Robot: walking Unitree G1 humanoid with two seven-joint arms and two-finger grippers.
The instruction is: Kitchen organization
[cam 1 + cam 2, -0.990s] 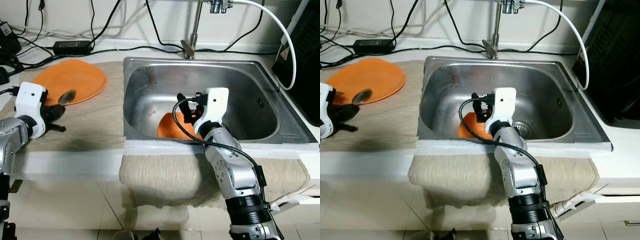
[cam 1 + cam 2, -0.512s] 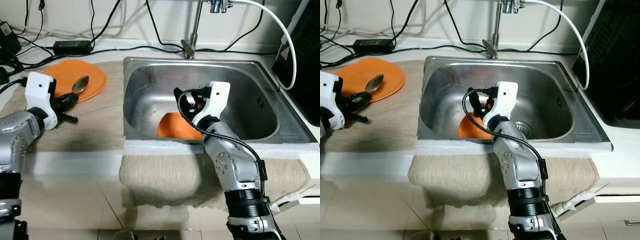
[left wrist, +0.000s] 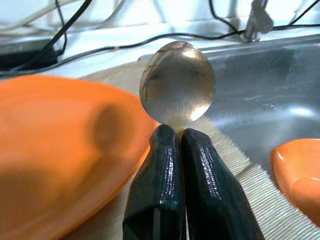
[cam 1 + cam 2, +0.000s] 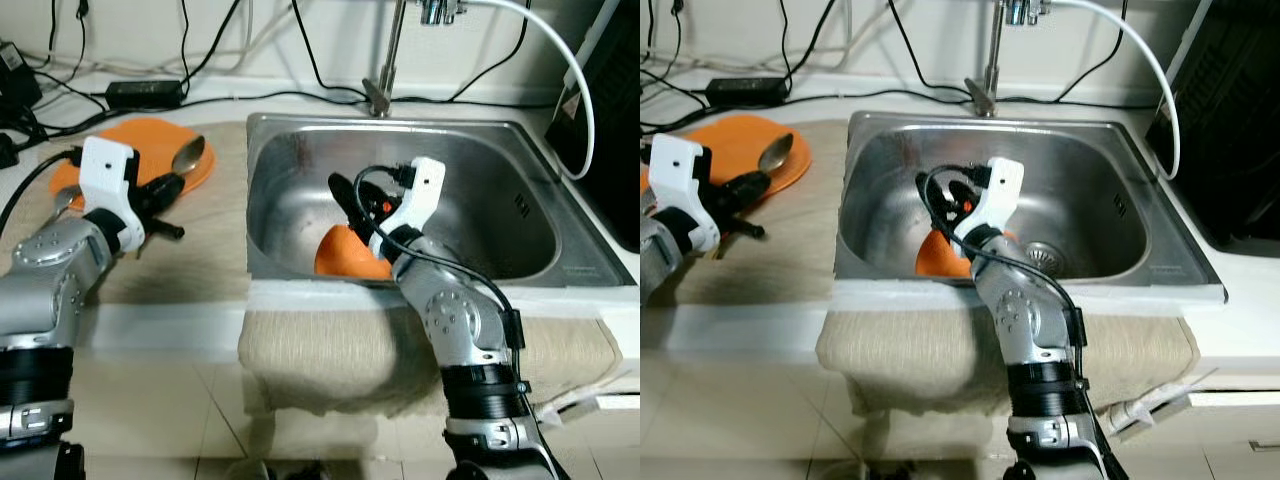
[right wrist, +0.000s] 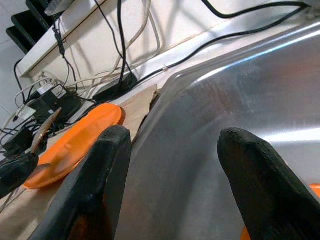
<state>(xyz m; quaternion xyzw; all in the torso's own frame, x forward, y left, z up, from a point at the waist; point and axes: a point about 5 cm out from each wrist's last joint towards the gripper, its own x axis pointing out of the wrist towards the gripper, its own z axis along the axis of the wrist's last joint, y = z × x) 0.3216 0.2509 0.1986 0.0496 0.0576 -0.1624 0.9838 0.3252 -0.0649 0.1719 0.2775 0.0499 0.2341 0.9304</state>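
Observation:
My left gripper (image 4: 163, 186) is shut on the neck of a metal spoon (image 4: 188, 153), holding it above the beige mat (image 4: 200, 235) by the right edge of the orange plate (image 4: 140, 145). In the left wrist view the fingers (image 3: 162, 165) pinch together just below the spoon bowl (image 3: 177, 87). My right gripper (image 4: 350, 203) reaches into the steel sink (image 4: 480, 215), open and holding nothing, just above an orange bowl (image 4: 345, 255) lying on the sink floor. Its two fingers (image 5: 250, 175) stand wide apart in the right wrist view.
A faucet (image 4: 385, 60) rises behind the sink. Black cables and a power adapter (image 4: 145, 95) lie along the back of the counter. A black appliance (image 4: 615, 110) stands at the right. A beige towel (image 4: 330, 355) hangs over the counter's front edge.
My left gripper has carried the spoon to the right and upward, over the right part of the plate. My right gripper has swung left inside the sink.

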